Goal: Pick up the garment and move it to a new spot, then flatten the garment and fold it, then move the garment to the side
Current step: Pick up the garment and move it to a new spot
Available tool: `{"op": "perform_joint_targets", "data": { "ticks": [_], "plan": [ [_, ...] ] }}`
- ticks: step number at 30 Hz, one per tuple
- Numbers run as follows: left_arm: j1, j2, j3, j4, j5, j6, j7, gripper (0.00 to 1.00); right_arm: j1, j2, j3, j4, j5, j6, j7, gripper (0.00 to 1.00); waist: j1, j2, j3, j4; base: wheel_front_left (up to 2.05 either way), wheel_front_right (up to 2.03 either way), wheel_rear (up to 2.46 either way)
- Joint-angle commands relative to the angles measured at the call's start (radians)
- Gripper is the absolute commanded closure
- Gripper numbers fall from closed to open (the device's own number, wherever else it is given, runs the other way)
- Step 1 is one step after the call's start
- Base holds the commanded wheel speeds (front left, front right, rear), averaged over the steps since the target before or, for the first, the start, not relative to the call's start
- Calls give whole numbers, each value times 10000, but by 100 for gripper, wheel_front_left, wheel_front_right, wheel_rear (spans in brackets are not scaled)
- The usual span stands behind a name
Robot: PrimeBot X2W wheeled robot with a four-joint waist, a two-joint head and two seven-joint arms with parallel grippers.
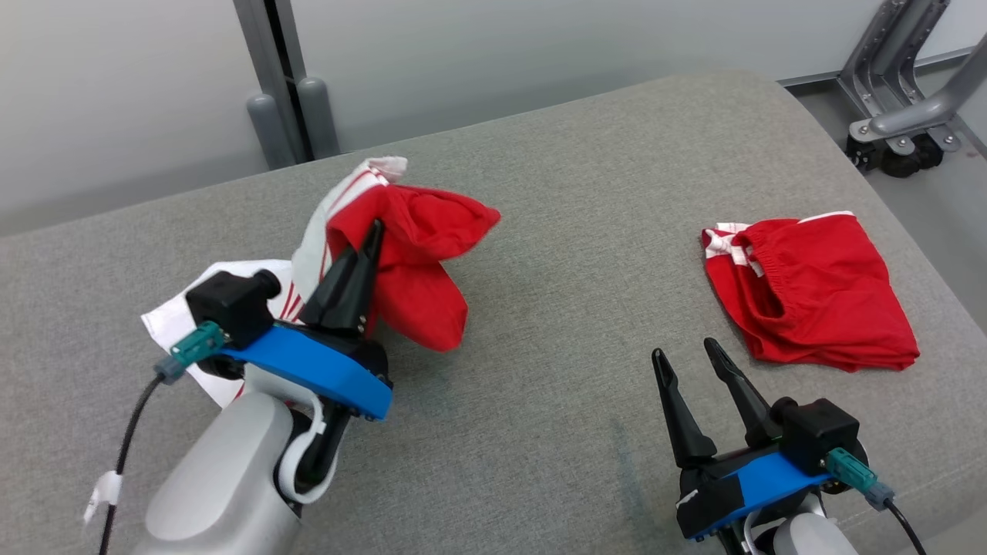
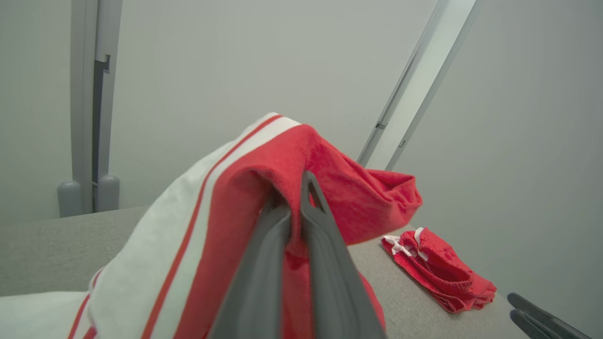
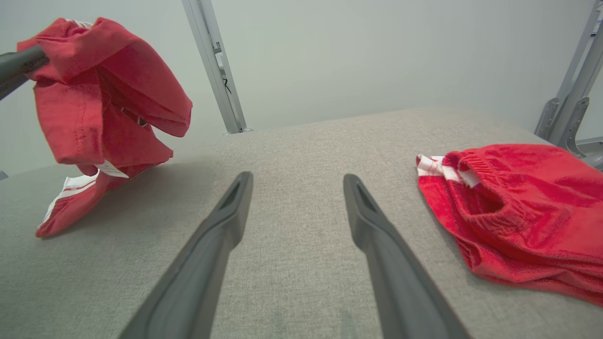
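Garment (image 1: 416, 254) lifted over left side of desk (image 1: 540, 347).
Left end effector (image 1: 375, 229) clamped on garment, whose lower edge touches the desk; right end effector (image 1: 684, 349) spread wide, empty, near red shorts (image 1: 817, 301).

Red-and-white garment (image 1: 416, 254), bunched, partly lifted, drooping

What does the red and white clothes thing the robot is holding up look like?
The garment is soft red cloth with a white panel and thin red stripes, and a small white label. It is crumpled, pinched at a fold by the shut left gripper and lifted, while its white end trails on the grey padded surface.
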Motion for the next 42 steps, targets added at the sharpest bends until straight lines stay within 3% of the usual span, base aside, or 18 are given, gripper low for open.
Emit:
{"op": "perform_joint_targets", "data": {
  "ticks": [1,5,6,7,8,14,25,38,42],
  "plan": [
    [193,-55,-98,-18,86,-15,-46,100,156,-22,-7,-64,39,0,-35,0,0,1,-73,-139,0,0,0],
    [641,-236,-215,516,220,-15,-45,100,225,-24,-67,-131,92,0,-35,0,0,1,-59,-125,0,0,0],
    [711,-209,-273,657,315,-15,-46,85,242,-21,-53,-149,127,0,-35,0,0,1,-58,-68,0,0,0],
    [763,-195,-311,756,391,-15,-46,51,255,-19,-76,-166,134,0,-33,0,0,1,-68,21,0,0,0],
    [878,-148,-293,883,436,-15,-46,0,256,-21,-47,-163,139,0,-35,0,0,1,-77,104,0,0,0],
    [1703,-188,950,1482,874,40,-45,0,218,-24,-111,17,90,0,-35,0,0,1,-317,874,0,0,0],
    [3651,-860,3813,1499,2696,227,-47,0,159,-28,-187,611,55,0,-35,0,0,1,-1059,2192,0,0,0],
    [5425,-1980,6417,13,5139,185,-45,0,473,-28,-387,1100,41,0,-35,0,0,1,-1491,2429,0,0,0],
    [5495,-2124,6678,-34,5404,121,-45,0,526,-28,-432,1163,0,0,-35,0,0,1,-1489,2401,0,0,0]
  ]
}}
